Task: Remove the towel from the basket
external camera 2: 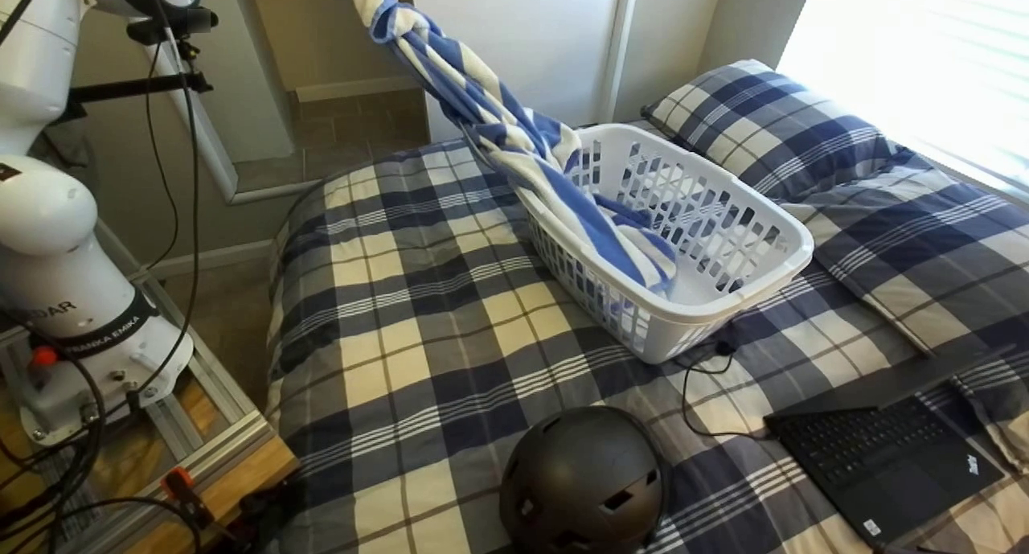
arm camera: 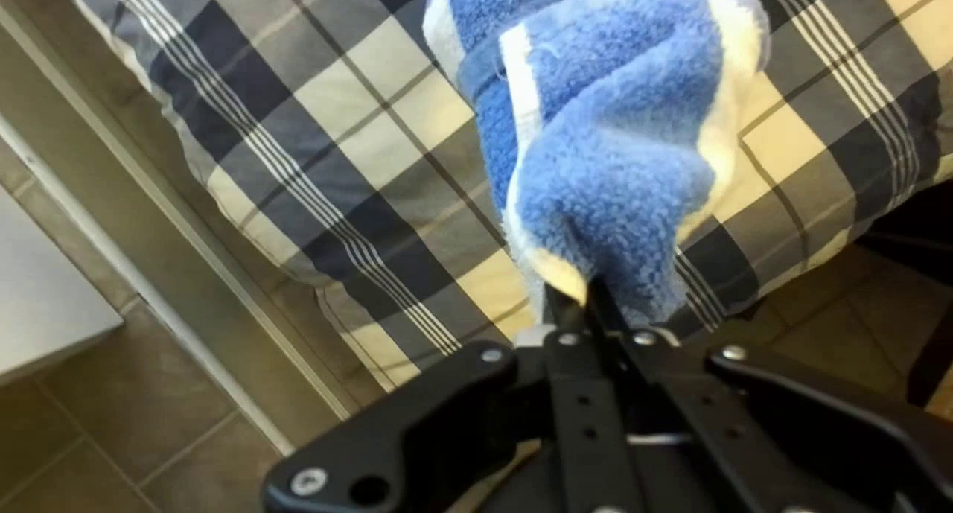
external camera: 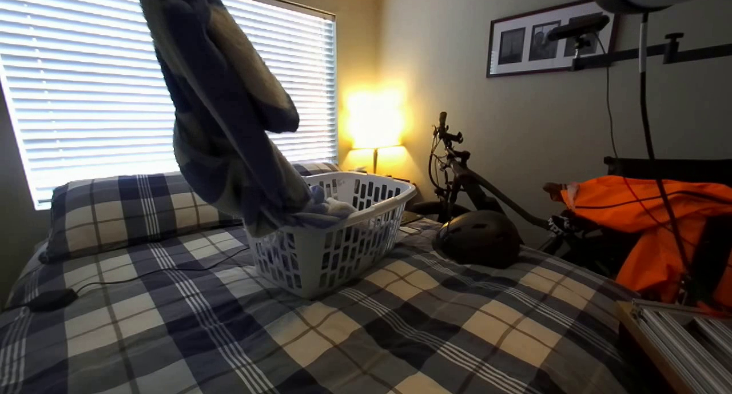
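Observation:
The towel, blue with white stripes, hangs stretched and twisted from high up down to the basket in both exterior views (external camera: 223,108) (external camera 2: 502,128). Its lower end drapes over the rim and lies inside the white lattice basket (external camera: 343,254), which also shows in an exterior view (external camera 2: 735,293). The basket stands upright on the bed. In the wrist view, my gripper (arm camera: 584,293) is shut on a bunched end of the towel (arm camera: 622,148), above the bed's edge. The gripper is mostly cut off above the exterior views. The basket is out of the wrist view.
A black helmet (external camera 2: 583,482) and an open laptop (external camera 2: 892,457) lie on the plaid bed (external camera 2: 450,353). Plaid pillows (external camera 2: 772,128) lie behind the basket. A cable (external camera: 160,274) crosses the bed. A lamp (external camera: 374,119), a bicycle (external camera: 474,182) and orange fabric (external camera: 646,205) stand beyond.

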